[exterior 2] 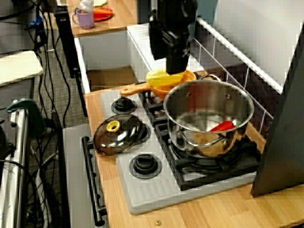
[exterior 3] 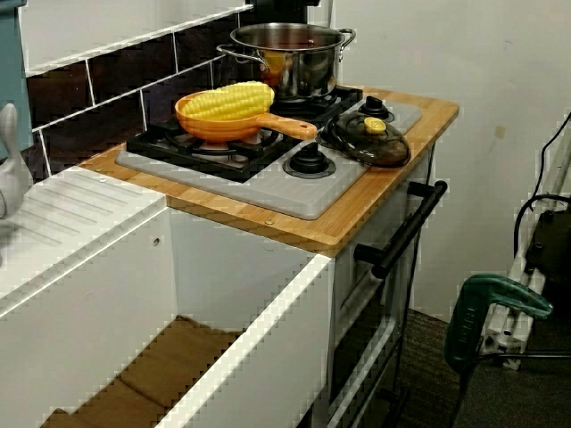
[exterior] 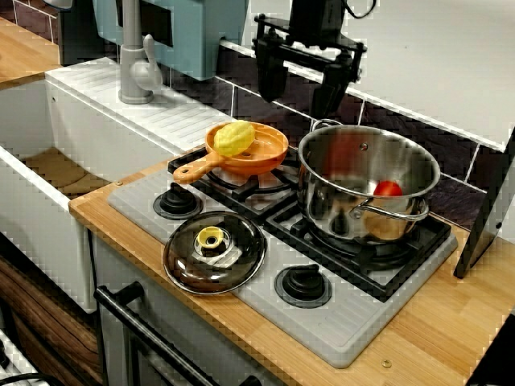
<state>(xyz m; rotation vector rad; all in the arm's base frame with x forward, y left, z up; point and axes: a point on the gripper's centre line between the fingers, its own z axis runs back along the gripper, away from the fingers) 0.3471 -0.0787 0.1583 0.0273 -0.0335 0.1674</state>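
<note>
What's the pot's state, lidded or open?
Open: the pot stands uncovered; its glass lid lies apart on the stove top.

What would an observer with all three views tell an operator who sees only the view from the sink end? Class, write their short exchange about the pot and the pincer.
Operator: From the sink end, the wall of the pot hides its inside. Is anything in it?
Observer: Yes. A small red item lies at the bottom, against the far wall.
Operator: My view barely shows the pincer. Where is it?
Observer: It hangs in the air, touching nothing, roughly over the gap between the orange pan and the pot.
</note>
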